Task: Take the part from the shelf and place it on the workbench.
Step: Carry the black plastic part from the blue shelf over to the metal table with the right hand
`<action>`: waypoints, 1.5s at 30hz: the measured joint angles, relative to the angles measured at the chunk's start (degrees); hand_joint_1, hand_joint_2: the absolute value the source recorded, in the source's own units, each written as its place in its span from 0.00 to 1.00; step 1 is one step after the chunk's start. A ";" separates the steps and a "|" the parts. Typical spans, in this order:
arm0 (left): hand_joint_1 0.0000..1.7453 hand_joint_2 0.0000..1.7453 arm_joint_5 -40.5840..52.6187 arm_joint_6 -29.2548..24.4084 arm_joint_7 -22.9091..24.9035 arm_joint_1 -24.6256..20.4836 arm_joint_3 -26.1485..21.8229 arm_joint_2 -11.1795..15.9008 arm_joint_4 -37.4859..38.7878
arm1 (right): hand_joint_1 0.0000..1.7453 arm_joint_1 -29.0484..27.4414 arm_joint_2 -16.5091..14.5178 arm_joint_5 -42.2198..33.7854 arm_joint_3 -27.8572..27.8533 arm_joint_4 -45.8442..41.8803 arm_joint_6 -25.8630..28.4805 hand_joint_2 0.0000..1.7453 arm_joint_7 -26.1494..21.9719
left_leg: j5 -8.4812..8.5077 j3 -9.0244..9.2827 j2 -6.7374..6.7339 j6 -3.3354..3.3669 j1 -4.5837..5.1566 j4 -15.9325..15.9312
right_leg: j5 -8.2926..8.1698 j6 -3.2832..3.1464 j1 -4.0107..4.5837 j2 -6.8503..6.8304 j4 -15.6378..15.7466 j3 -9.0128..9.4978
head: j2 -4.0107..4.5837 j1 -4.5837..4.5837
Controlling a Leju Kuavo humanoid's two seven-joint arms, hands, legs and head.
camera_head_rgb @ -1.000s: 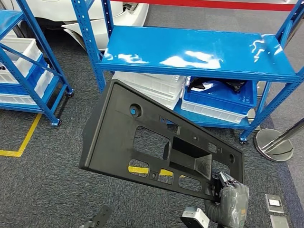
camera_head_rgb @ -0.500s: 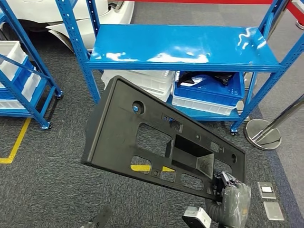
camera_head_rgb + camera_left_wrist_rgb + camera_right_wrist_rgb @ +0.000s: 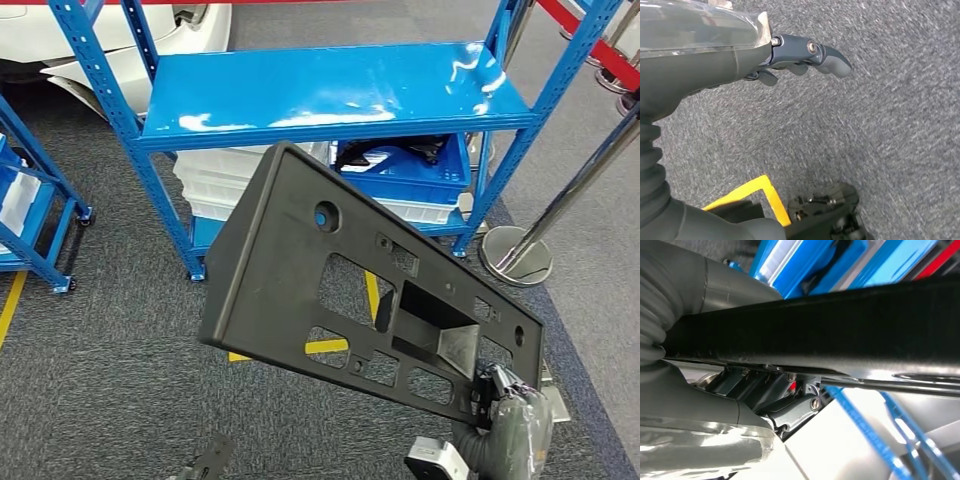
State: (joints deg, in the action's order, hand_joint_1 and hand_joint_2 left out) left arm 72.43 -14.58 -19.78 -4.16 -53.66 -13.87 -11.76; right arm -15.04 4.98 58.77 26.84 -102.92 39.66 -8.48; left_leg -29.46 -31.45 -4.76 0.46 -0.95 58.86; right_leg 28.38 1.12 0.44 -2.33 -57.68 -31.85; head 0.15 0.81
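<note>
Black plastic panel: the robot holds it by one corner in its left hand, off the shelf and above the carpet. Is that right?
Not quite. The head view shows the right hand gripping the black panel by its corner; the left hand holds nothing.

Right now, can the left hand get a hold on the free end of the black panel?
Probably not without lifting first. The left hand hangs low over the carpet, holding nothing, while the black panel sits up in the air, held at its far corner by the right hand. Nothing blocks the way.
</note>
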 joint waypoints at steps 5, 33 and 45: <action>0.00 1.00 0.00 -0.04 0.03 0.10 -0.02 -0.04 0.00 | 1.00 -1.28 -2.18 -0.71 -2.55 -1.10 0.07 1.00 -2.79 | -5.68 -3.29 3.19 -0.97 -0.14 8.24 | -1.24 -1.86 -0.47 2.15 1.30 -0.01 | -0.02 0.20; 0.00 1.00 0.33 -0.64 0.89 -0.05 -0.68 0.03 0.00 | 1.00 -6.73 -15.03 -10.48 -16.77 -7.55 0.32 1.00 -20.62 | -2.36 0.83 0.98 -1.80 -0.59 0.75 | -1.03 -1.02 -0.68 1.28 -0.80 -2.05 | 0.00 -0.01; 0.00 1.00 0.28 -0.69 0.63 0.29 -0.99 0.28 0.00 | 1.00 -7.47 -18.72 -13.51 -20.10 -8.30 0.35 1.00 -24.95 | 0.09 -0.75 8.87 -0.04 -0.06 0.36 | -1.11 -1.40 -0.42 8.85 -0.84 -1.99 | 0.00 0.05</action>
State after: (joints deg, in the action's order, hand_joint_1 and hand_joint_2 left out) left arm 72.71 -15.27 -19.14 -3.87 -54.65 -13.58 -11.76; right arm -22.51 -13.74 45.25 6.74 -111.22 40.01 -33.43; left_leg -29.37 -32.20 4.11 0.43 -1.02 59.22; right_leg 27.27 -0.29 0.02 6.52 -58.51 -33.85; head 0.15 0.86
